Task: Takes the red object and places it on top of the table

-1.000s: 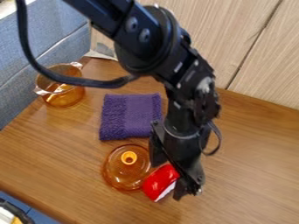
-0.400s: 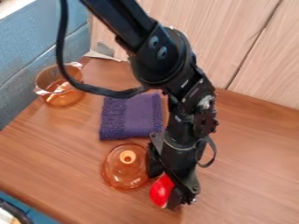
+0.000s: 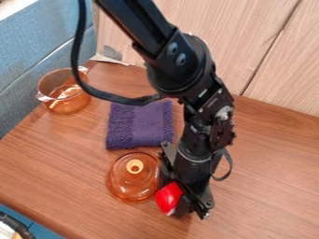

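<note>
Nearer the table's [image 3: 62,172] front edge than its back edge, the gripper [image 3: 183,200] grasps the red object [image 3: 168,198] beside 1 amber lid [image 3: 132,183]

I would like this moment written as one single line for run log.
gripper holds red object; place: beside amber lid; contact with table: cannot tell; purple cloth: behind lid; amber pot: upper left

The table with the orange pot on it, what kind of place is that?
Maybe a corner of a room set up for a robot to practise kitchen jobs. You can see a black robot arm, a see-through orange pot and a glassy lid on a wooden table.
</note>
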Controlling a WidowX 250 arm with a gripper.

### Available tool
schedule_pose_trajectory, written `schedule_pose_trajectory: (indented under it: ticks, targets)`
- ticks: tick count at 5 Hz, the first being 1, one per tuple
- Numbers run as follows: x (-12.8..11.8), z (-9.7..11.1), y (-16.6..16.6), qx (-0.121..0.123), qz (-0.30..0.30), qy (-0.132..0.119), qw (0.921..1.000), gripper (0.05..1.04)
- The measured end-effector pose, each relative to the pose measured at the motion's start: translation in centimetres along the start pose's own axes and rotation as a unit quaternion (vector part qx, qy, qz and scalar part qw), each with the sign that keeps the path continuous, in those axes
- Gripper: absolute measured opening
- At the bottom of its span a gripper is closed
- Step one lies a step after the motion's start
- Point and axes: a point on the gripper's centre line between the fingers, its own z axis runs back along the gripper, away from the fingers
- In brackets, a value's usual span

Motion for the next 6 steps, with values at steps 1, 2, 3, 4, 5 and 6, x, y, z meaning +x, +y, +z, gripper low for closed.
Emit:
schedule_pose_trajectory:
  ticks: [1, 2, 3, 4, 5, 6]
  targets:
    - [0.0, 0.0, 0.0, 0.000, -0.003, 0.001, 1.0000, 0.591]
    - [1.0, 1.8, 0.1, -0.002, -0.003, -0.020, 0.9998, 0.591]
    - [2.7, 3.5, 1.2, -0.004, 0.014, -0.046, 0.9988, 0.591]
    - [5.0, 5.5, 2.9, -0.004, 0.032, -0.080, 0.9962, 0.591]
    - [7.4, 6.3, 4.7, 0.003, 0.047, -0.093, 0.9945, 0.591]
    - [9.6, 5.6, 6.1, 0.004, 0.058, -0.084, 0.9948, 0.591]
